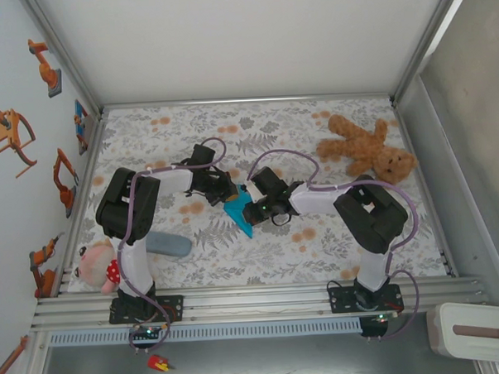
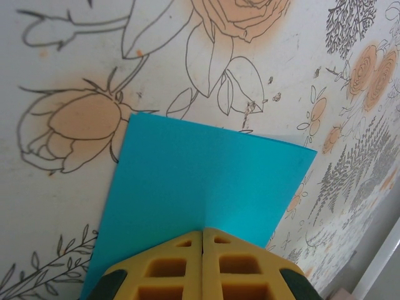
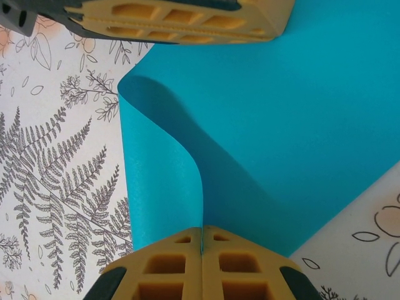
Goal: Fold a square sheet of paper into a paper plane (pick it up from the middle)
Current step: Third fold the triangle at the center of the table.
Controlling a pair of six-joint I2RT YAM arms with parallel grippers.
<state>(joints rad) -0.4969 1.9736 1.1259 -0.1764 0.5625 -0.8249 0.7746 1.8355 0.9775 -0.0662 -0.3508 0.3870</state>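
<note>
Turquoise-blue paper sits between my two hands, near the middle of the surface. It is the square sheet of paper (image 1: 238, 214), and my right hand grips it.

My left hand (image 2: 202, 240) has its yellow fingers pressed together on top of the sheet. From the left wrist I see the paper spread flat away from the fingers over the flower-printed surface (image 2: 75, 200). At its far edge a thin paler strip shows, like a second layer under the top one.

My right hand (image 3: 202, 234) is clamped on the sheet, fingers tight together. Here the paper is not flat: one edge rises from the surface in a soft curve and enters between my fingers, and it throws a shadow on the part below. In the same view the fingers of my left hand lie on the opposite side of the sheet.

From above, the two hands stand very near one another with the sheet between them.

A brown teddy bear (image 1: 368, 149) lies by the far right corner. A grey-blue case (image 1: 165, 243) lies toward the near left corner, and a pink doll (image 1: 95, 264) is at that corner. All three are well apart from the paper.
</note>
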